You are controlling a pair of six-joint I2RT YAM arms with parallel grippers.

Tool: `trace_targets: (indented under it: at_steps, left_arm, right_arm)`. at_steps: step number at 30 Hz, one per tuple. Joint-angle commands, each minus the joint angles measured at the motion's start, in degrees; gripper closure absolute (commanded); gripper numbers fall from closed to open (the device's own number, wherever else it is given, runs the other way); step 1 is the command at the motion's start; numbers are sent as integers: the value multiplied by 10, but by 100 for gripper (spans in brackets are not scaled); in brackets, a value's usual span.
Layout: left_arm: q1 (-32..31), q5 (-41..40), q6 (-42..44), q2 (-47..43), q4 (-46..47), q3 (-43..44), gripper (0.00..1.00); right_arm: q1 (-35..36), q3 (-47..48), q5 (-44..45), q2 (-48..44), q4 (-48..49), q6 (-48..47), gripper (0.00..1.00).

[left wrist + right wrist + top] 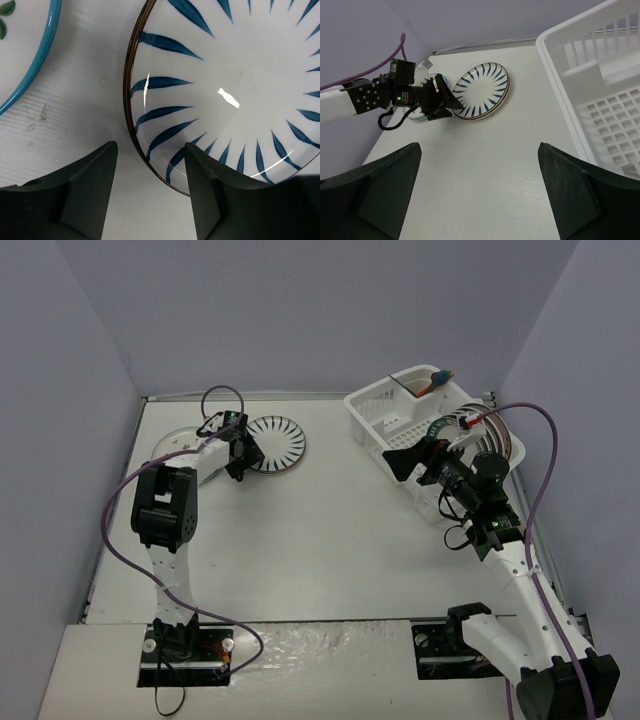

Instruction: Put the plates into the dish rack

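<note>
One striped plate point(272, 444) lies far left on the desk point(330, 540), its rim straddled by my left tool point(150, 150), fingers parted, so I'd seat lower and pinch squarely, while my right tool point(480, 147) hangs wide apart by the dish rack point(372, 418).

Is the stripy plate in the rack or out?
Out. The striped plate lies flat on the table, apart from the dish rack.

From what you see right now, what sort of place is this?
Probably a robot test cell, not a kitchen: plain pale walls box in a white table, a left arm and a right arm are bolted at its near edge, and a dish rack and a striped plate sit on it.
</note>
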Motion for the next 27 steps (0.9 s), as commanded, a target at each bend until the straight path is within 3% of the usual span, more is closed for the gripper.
trace_targets:
  at_steps: [1, 9, 20, 27]
  left_arm:
    - [5, -14, -1, -16, -9, 26, 52]
    - [1, -10, -6, -44, -10, -21, 100]
    - [-39, 32, 47, -197, -13, -195, 100]
    - [-49, 52, 56, -318, -37, -264, 100]
  right_arm:
    - [5, 15, -4, -1, 39, -9, 0]
    - [6, 20, -5, -16, 23, -12, 0]
    - [22, -7, -36, -30, 10, 26, 0]
    - [117, -59, 7, -10, 41, 66, 0]
